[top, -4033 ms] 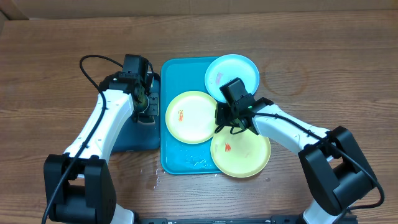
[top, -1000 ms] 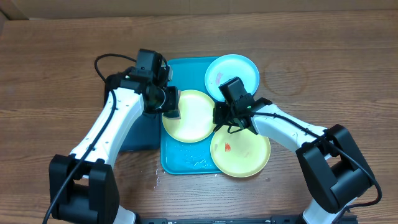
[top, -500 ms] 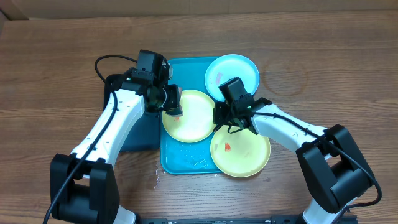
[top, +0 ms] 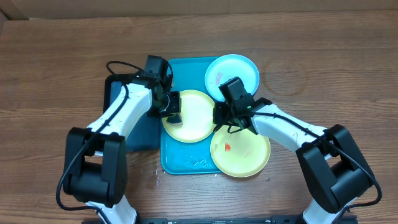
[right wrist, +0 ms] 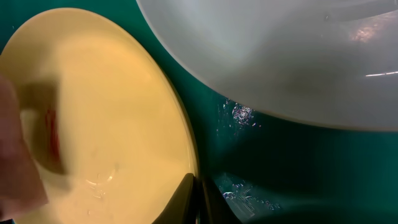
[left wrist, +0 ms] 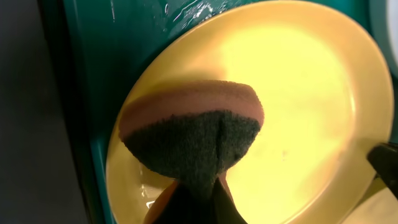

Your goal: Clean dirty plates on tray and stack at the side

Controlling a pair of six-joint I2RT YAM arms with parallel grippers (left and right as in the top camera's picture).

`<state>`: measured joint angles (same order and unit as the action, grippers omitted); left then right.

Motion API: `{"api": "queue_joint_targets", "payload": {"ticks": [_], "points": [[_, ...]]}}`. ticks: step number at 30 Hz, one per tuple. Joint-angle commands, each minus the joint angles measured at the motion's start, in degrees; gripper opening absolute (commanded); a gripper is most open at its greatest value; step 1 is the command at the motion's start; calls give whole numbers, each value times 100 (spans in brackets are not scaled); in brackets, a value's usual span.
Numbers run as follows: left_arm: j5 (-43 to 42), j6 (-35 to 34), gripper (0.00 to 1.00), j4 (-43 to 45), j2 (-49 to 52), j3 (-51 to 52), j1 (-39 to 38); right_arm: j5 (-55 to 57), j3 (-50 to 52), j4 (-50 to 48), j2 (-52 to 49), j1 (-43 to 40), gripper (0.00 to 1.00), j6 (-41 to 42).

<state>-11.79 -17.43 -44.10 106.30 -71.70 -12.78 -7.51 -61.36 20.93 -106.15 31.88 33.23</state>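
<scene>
On the left half of the turquoise tray (top: 186,160), a green-and-orange sponge (left wrist: 189,140) is clamped in the L gripper (top: 172,111) & pressed onto a yellow-green plate (top: 198,121). That plate's rim, nr the tray's centre, is pinched by the closed R gripper (top: 221,118). A light-blue plate (top: 241,70) is seen over the tray's far-right corner, a 2nd yellow-green plate (top: 247,155), orange-smeared, over its near-right edge.

Three plates (top: 194,119), two trays (top: 184,163), one sponge (left wrist: 193,134)

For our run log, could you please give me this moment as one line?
left gripper: shut on sponge, on middle yellow plate | right gripper: shut at that plate's rim | stacked: none yet
</scene>
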Motion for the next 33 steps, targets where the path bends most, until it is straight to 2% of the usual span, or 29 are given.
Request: {"api": "queue_joint_targets", "payload": {"ticks": [1, 20, 27, 33], "points": [[13, 208, 4, 20, 125, -20, -42, -28, 24, -52, -66, -2, 5, 2], [210, 361, 4, -249, 229, -260, -42, -74, 24, -90, -66, -2, 5, 2], [216, 459, 4, -863, 662, -968, -44, -72, 24, -90, -66, -2, 5, 2], [282, 461, 4, -986, 1193, -1043, -44, -72, 24, -90, -66, -2, 5, 0]]}}
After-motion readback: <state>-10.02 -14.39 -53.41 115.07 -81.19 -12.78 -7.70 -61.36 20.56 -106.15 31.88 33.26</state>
